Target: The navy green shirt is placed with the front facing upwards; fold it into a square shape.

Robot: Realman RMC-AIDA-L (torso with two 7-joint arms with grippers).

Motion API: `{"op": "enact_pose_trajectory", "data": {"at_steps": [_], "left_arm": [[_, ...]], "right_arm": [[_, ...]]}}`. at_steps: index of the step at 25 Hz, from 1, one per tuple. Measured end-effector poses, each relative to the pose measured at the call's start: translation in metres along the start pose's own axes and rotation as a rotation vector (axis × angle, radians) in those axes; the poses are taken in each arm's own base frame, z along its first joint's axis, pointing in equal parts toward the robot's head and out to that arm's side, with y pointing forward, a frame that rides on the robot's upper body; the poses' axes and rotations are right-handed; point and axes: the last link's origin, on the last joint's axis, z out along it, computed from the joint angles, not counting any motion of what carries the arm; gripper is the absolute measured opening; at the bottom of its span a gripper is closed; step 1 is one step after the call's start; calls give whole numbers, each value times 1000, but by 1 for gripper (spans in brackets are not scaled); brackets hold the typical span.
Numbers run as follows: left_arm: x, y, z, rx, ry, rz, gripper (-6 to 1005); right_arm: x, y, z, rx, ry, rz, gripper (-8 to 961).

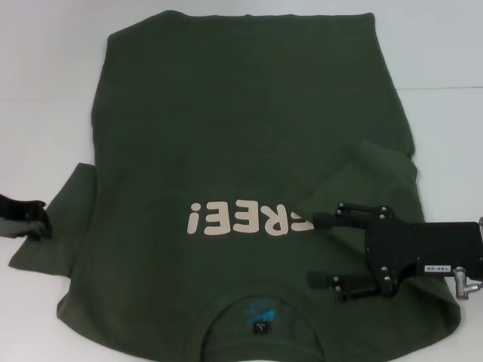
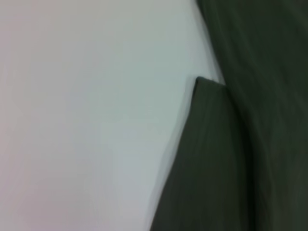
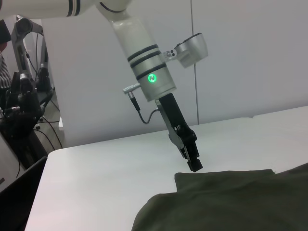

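The navy green shirt (image 1: 241,151) is spread flat on the white table (image 1: 45,83), front upward, with the cream "FREE!" letters (image 1: 249,219) shown on the chest and the round collar (image 1: 260,320) lying at the near edge. The sleeve on the right side is folded inward over the body, while the left sleeve (image 1: 64,226) is still laid out flat.

The right gripper (image 1: 321,249) is held over the chest just beside the lettering, its 2 fingers spread wide apart and nothing pinched between them.

The left gripper (image 1: 34,222) is seen at the left sleeve's edge; whether its fingers are apart or together cannot be told.
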Motion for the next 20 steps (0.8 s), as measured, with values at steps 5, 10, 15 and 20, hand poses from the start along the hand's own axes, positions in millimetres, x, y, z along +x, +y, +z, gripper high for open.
{"op": "enact_pose_trajectory", "data": {"at_steps": [5, 10, 15, 20], "left_arm": [[-5, -17, -10, -10, 23, -77, 153], [-10, -22, -14, -15, 7, -102, 226], [-13, -24, -13, -12, -13, -106, 394], [-17, -26, -12, -10, -25, -110, 651]], "right_arm": [[-1, -1, 1, -1, 3, -3, 942], [-2, -2, 1, -2, 4, -6, 942], [-2, -2, 2, -6, 5, -8, 942], [-2, -2, 3, -7, 4, -9, 941]]}}
